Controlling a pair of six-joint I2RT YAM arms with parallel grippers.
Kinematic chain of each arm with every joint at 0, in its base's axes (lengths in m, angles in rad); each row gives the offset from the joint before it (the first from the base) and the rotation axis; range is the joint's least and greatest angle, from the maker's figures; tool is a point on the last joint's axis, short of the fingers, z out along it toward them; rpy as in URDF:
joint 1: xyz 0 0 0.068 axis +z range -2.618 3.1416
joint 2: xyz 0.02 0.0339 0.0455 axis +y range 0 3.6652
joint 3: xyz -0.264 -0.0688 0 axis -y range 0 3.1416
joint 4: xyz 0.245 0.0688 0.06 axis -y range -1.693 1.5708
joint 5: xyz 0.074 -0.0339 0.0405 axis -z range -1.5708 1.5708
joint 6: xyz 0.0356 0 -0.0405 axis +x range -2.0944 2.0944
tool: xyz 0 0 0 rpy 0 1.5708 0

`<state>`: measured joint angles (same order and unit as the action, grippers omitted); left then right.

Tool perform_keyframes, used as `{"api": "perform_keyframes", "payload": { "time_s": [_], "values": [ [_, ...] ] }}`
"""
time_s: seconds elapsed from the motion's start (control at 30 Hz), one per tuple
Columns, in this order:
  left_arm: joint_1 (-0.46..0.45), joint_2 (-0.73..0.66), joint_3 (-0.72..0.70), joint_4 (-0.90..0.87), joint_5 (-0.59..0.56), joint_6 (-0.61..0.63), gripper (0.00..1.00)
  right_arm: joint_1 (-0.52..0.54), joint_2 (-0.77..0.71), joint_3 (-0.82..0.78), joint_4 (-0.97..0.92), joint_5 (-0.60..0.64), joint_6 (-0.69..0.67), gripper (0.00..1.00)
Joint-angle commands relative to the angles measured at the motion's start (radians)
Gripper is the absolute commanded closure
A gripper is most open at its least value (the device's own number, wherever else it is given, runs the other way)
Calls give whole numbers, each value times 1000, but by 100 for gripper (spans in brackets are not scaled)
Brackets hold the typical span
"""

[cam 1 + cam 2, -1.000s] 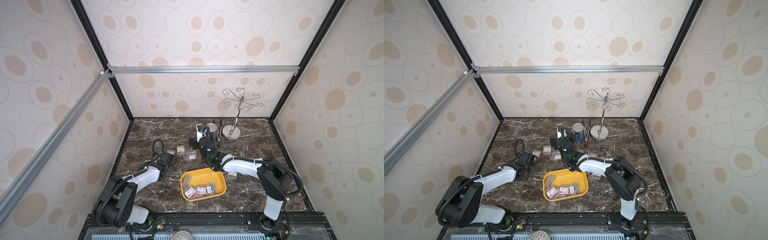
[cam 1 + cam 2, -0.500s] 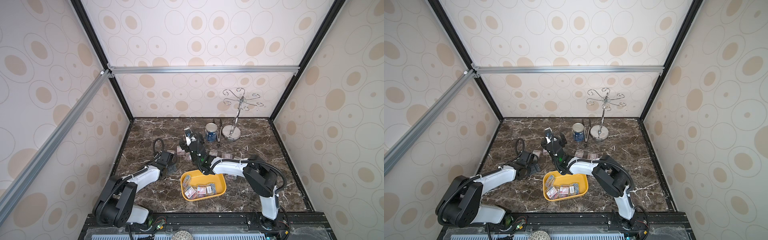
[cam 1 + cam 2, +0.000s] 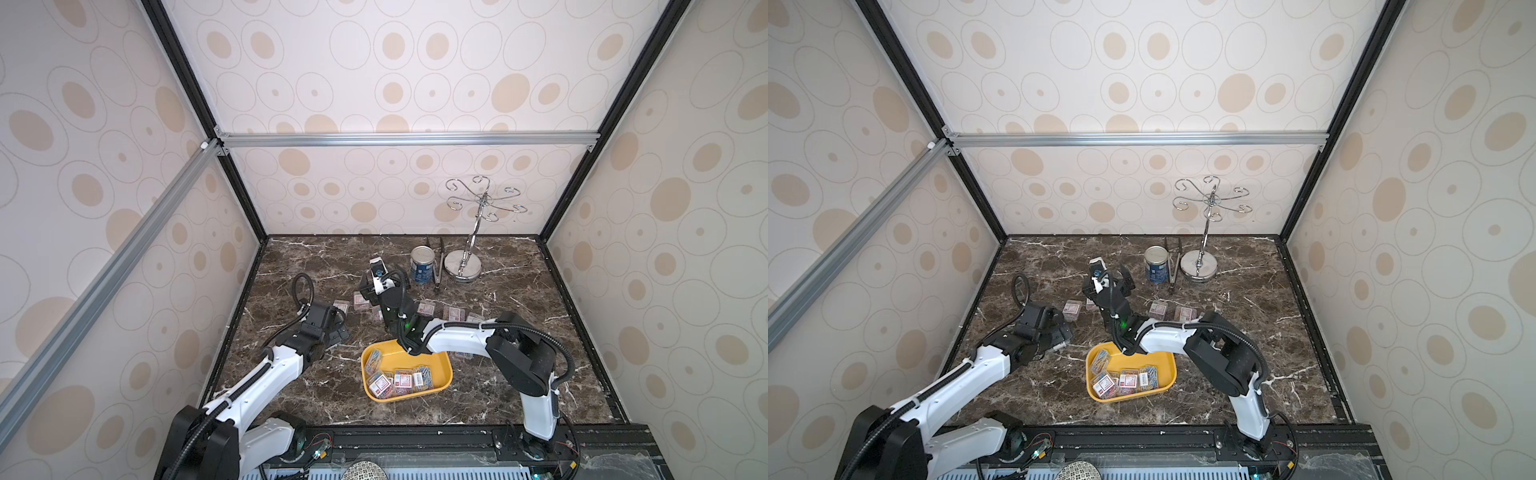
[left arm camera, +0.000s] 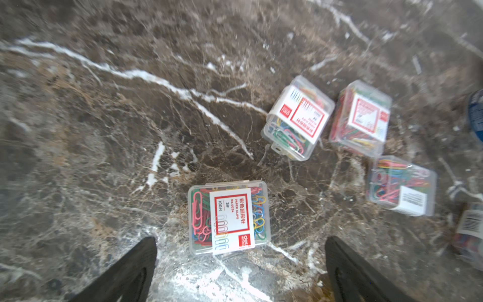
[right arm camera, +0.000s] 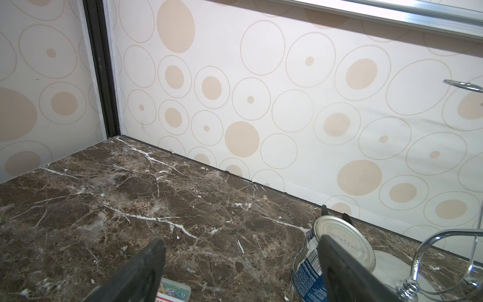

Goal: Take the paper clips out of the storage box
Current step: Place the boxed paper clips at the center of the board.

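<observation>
On the dark marble bench (image 3: pixel 316 266), the left jaws stand spread and empty, with a clear plastic case of multicoloured paper clips (image 4: pixel 228 217) lying label up between their tips, touching neither. The right jaws are also spread, lifted and holding nothing; one hides part of the blue-labelled tin can (image 5: pixel 337 251). More cases (image 3: pixel 401 379) lie in the shallow yellow plastic tray (image 3: pixel 436 365). The right arm covers its far rim, and the count is unclear.

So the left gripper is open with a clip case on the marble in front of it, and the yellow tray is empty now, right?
Not empty: the yellow tray holds several clip cases, as both top views show. The rest stands: in the left wrist view the left gripper is open, with a case on the marble before it.
</observation>
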<state>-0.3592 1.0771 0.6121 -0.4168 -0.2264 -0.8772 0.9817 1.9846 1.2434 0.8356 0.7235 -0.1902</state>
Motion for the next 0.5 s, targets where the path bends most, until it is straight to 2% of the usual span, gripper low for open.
{"api": "perform_keyframes", "payload": {
  "time_s": [0.0, 0.17, 0.33, 0.47],
  "values": [
    [8, -62, 36, -77, -56, 10, 1, 6, 0, 27, 30, 26, -31, 8],
    [8, -136, 27, -115, -106, 10, 1, 9, -107, -46, -38, 52, 51, 8],
    [10, -199, -11, -97, -167, 18, 0, 12, -332, -191, -262, -8, 285, 9],
    [9, -231, -50, -61, -229, 16, 0, 12, -467, -287, -408, -7, 424, 11]
  ]
}}
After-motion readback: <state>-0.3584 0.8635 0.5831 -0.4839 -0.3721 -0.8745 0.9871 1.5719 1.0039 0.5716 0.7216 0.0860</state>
